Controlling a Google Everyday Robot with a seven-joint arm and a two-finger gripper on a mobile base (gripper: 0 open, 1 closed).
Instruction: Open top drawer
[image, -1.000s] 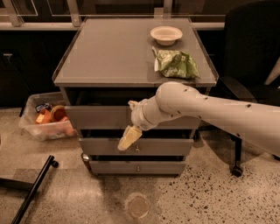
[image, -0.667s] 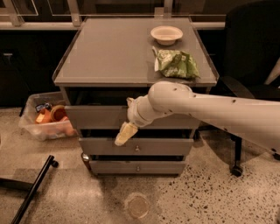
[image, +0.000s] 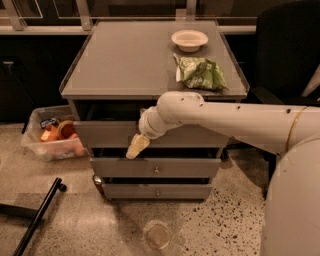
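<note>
— Our arm (image: 235, 120)?
— A smooth white tube. We see small dark dots along it and one thin brownish ring near the wide end.
— Our gripper (image: 136, 146)?
— Cream-coloured, just below the desk's (image: 125, 65) front edge, left of middle.

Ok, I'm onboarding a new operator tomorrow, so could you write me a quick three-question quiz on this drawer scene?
1. Which two things lie on the cabinet top?
2. True or false: the top drawer stands further out than the two lower drawers.
3. Where is the gripper? A: resting on the cabinet top. B: in front of the top drawer's front panel, near its lower edge. C: down at the lowest drawer.

Key
1. A white bowl and a green bag.
2. True.
3. B.
</note>
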